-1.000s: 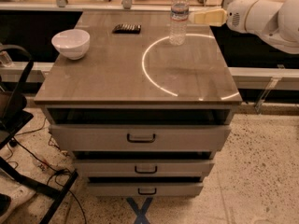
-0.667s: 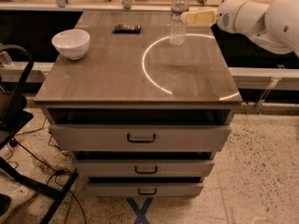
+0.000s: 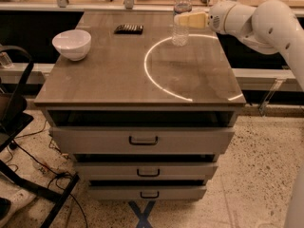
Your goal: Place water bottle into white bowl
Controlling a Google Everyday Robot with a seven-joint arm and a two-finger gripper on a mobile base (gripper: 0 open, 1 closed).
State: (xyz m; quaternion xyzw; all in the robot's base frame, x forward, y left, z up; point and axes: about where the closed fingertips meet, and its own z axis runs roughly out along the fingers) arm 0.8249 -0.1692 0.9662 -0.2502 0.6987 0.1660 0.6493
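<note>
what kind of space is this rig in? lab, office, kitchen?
Probably a robotics lab or test bay: a three-drawer cabinet serves as the worktable, a blue tape cross marks the speckled floor, and loose cables lie at left. The end effector is at the water bottle, back right of the top.

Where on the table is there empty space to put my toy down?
The middle and front of the table are bare, between the white bowl on the left and the water bottle at the back right. The back is crowded: a dark flat object lies there, and the tool is at the bottle.
</note>
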